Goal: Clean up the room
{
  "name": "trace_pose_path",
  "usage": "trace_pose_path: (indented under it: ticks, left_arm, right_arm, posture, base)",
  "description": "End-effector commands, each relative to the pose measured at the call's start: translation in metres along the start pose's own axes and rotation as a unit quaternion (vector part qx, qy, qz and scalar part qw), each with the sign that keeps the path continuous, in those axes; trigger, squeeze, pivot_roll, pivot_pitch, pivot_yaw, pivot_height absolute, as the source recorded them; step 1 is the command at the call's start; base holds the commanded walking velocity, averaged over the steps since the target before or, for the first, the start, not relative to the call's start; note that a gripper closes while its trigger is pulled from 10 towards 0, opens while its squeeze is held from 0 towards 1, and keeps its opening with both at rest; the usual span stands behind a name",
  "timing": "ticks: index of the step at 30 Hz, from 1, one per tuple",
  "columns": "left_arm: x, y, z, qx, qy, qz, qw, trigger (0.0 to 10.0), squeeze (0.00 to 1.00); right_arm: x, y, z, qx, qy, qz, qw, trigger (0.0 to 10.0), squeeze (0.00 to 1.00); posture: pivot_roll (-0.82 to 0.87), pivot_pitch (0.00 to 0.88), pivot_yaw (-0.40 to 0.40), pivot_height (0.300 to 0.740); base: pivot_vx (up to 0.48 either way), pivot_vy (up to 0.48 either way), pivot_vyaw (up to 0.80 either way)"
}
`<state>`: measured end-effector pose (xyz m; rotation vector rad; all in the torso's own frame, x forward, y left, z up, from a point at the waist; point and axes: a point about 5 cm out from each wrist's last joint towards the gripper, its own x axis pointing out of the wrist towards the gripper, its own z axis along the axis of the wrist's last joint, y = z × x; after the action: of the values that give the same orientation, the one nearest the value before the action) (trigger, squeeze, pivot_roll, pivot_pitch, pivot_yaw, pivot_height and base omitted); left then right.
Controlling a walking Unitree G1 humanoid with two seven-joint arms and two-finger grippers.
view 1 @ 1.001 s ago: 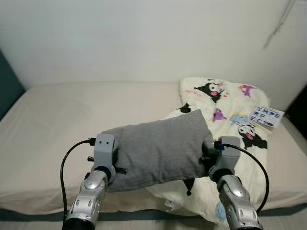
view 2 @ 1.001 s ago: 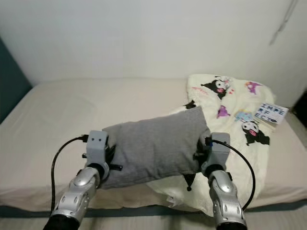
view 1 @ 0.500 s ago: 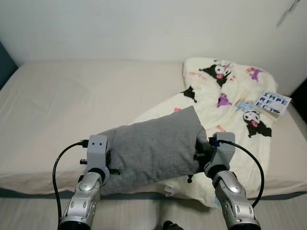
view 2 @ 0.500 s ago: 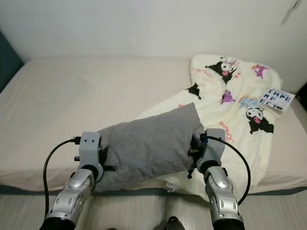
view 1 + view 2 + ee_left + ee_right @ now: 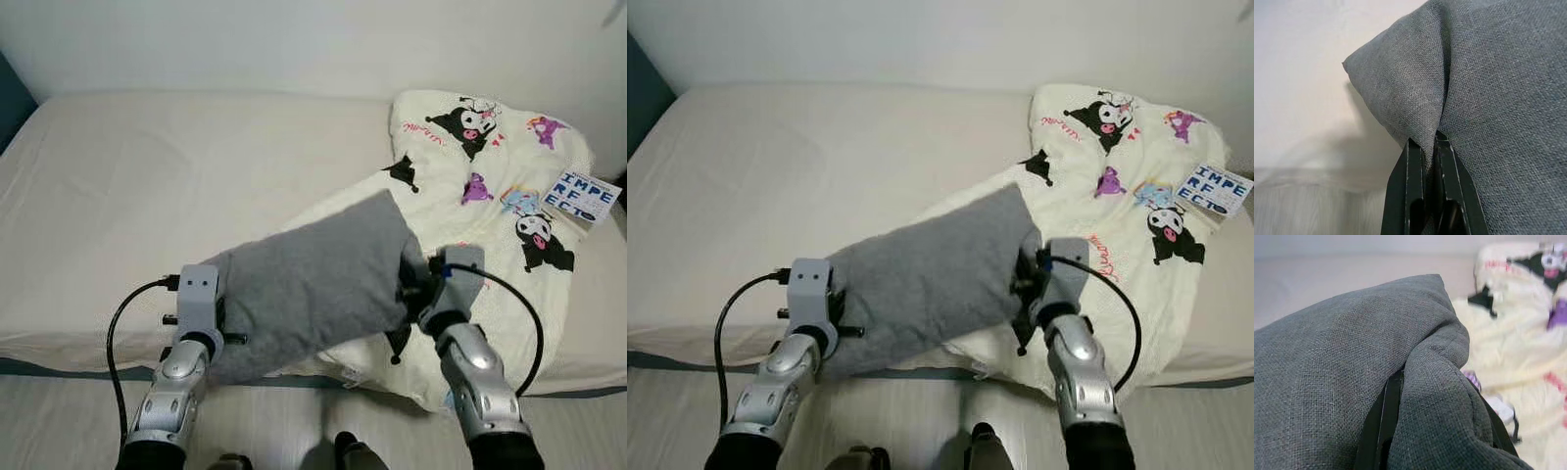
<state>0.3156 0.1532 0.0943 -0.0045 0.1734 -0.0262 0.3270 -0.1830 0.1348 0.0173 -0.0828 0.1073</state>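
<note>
**Left eye view: grey pillow held up between both grippers at the bed's near edge**

Left eye view has the grey pillow slung between the two arms, off the mattress, hanging over the near edge of the bed. It sits tilted — the right end rides higher and farther, the left end drops lower and nearer.

The left gripper has its two black fingers pinched tight on a fold of fabric just beside the pillow's corner; the wrist view shows the cloth bunching up into the clamp. The right gripper is doing the same job at the other end — one black finger lies against the cloth on one side, another on the far side of a thick bulge of pillow, so it is squeezing that end between them.

Behind and to the right of the pillow, a cream blanket printed with black cartoon figures lies rumpled over the right part of the bed, its near edge spilling off the mattress below the right arm. A small printed card with dark lettering rests on the blanket's far right side. The left part of the bed shows bare beige sheet. A pale wall runs along the far side.
</note>
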Motion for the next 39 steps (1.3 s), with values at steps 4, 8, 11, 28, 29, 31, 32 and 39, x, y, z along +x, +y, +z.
trace_pose_path:
  ticks: [4, 8, 11, 28, 29, 31, 32, 39]
  left_arm:
    - [0.001, -0.004, 0.003, -0.007, -0.014, -0.014, 1.000, 10.0, 0.00]
    - [0.001, -0.009, 0.005, 0.003, -0.017, -0.035, 0.999, 10.0, 0.00]
    - [0.001, -0.009, 0.005, 0.005, -0.016, -0.037, 0.999, 10.0, 0.00]
    - [0.005, -0.013, 0.005, 0.006, -0.018, -0.042, 0.999, 10.0, 0.00]
    - [0.005, -0.013, 0.005, 0.006, -0.018, -0.042, 0.999, 10.0, 0.00]
    - [0.006, -0.013, 0.006, 0.006, -0.019, -0.043, 0.999, 10.0, 0.00]
    - [0.006, -0.013, 0.006, 0.007, -0.020, -0.044, 0.999, 10.0, 0.00]
    - [0.006, -0.013, 0.007, 0.008, -0.021, -0.046, 0.999, 10.0, 0.00]
  right_arm:
    - [-0.002, -0.001, 0.001, -0.005, -0.014, 0.003, 1.000, 10.0, 0.00]
    - [-0.005, 0.001, -0.002, 0.003, -0.011, -0.002, 1.000, 10.0, 0.00]
    - [-0.006, 0.002, -0.005, 0.006, -0.008, -0.005, 1.000, 10.0, 0.00]
    - [-0.009, -0.001, -0.009, 0.014, -0.007, -0.016, 1.000, 10.0, 0.00]
    - [-0.009, -0.001, -0.009, 0.014, -0.007, -0.016, 1.000, 10.0, 0.00]
    - [-0.009, 0.000, -0.009, 0.015, -0.007, -0.016, 1.000, 10.0, 0.00]
    - [-0.009, 0.000, -0.009, 0.017, -0.007, -0.016, 1.000, 10.0, 0.00]
    - [-0.009, 0.001, -0.010, 0.018, -0.008, -0.017, 1.000, 10.0, 0.00]
  posture:
    - [0.02, 0.279, -0.030, 0.733]
    - [0.02, 0.275, -0.025, 0.733]
    - [0.02, 0.271, -0.020, 0.733]
    - [0.01, 0.248, -0.013, 0.733]
    - [0.01, 0.248, -0.013, 0.733]
    - [0.01, 0.248, -0.013, 0.733]
    - [0.02, 0.245, -0.012, 0.733]
    - [0.02, 0.245, -0.009, 0.733]
  base:
    - [0.000, 0.000, 0.00]
    - [0.000, 0.000, 0.00]
    - [0.000, 0.000, 0.00]
    - [0.000, 0.038, 0.00]
    - [0.000, 0.352, 0.00]
    - [0.000, 0.394, 0.00]
    - [0.000, 0.401, 0.00]
    - [0.000, 0.395, 0.00]
